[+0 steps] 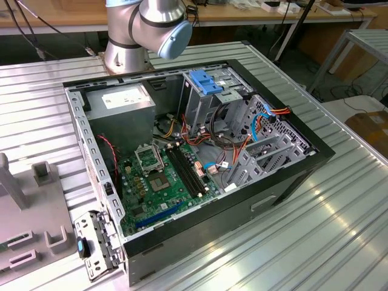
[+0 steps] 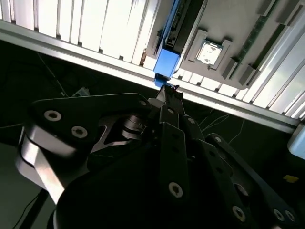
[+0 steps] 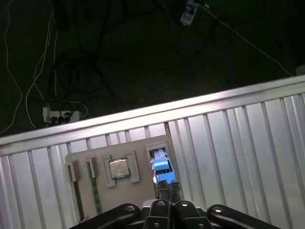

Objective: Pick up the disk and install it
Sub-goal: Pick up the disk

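Observation:
The disk (image 3: pixel 162 165) is a grey drive with bright blue rails; it rests in a slot of a grey holder plate (image 3: pixel 143 143) on the ribbed metal table. In the second wrist view the disk (image 2: pixel 167 61) shows its blue end, with its long body running away from the camera. My gripper (image 3: pixel 167 187) hangs well above the plate, fingertips pressed together and in line with the near end of the disk, holding nothing. The same black fingertips (image 2: pixel 167 90) sit just short of the blue end. The open computer case (image 1: pixel 200 151) lies on its side.
A processor chip (image 3: pixel 118 168) sits in a recess of the plate beside the disk. Inside the case a tall metal cage carries a larger blue bracket (image 1: pixel 209 82), with motherboard (image 1: pixel 163 182), cables and power supply (image 1: pixel 124 100) around it. The arm's base (image 1: pixel 145 30) stands behind the case.

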Available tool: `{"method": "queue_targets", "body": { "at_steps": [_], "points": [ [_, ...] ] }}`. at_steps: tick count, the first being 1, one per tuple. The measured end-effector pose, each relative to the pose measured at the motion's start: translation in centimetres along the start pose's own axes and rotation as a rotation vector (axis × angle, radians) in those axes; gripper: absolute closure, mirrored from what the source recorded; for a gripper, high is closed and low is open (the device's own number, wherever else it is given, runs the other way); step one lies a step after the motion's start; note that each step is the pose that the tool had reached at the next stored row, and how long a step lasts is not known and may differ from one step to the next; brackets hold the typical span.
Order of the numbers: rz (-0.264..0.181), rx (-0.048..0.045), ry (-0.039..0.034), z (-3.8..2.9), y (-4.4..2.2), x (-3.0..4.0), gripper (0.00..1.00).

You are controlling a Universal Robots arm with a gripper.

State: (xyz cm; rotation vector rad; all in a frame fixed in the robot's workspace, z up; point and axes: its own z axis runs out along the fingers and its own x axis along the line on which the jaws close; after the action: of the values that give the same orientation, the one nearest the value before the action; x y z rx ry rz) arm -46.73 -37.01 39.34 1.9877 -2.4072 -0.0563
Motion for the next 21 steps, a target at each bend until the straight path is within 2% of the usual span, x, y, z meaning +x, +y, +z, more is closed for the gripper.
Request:
{"method": "queue_targets", "body": {
  "at_steps": [5, 8, 9, 10, 11, 12, 13, 14, 16, 18, 19, 21],
  "points": [
    [-0.082, 0.0035, 0.0164, 0.14, -0.04, 0.0, 0.89],
    [-0.097, 0.0135, 0.0244, 0.27, -0.13, -0.02, 0.89],
    [-0.098, 0.0236, 0.0294, 0.35, -0.17, -0.02, 0.83],
    [-0.097, 0.0311, 0.0321, 0.42, -0.18, -0.03, 0.71],
    [-0.097, 0.0347, 0.0329, 0.48, -0.2, -0.02, 0.71],
    [-0.098, 0.0381, 0.0341, 0.6, -0.22, -0.02, 0.58],
    [-0.098, 0.0411, 0.0349, 0.76, -0.24, -0.05, 0.53],
    [-0.099, 0.0425, 0.0349, 0.84, -0.25, -0.06, 0.53],
    [-0.099, 0.044, 0.0345, 1.23, -0.27, -0.08, 0.4],
    [-0.099, 0.0438, 0.0347, 1.71, -0.3, -0.08, 0.4],
    [-0.099, 0.0439, 0.0346, 2.3, -0.32, -0.08, 0.4],
    [-0.099, 0.0437, 0.0346, 2.68, -0.32, -0.15, 0.4]
  ]
}}
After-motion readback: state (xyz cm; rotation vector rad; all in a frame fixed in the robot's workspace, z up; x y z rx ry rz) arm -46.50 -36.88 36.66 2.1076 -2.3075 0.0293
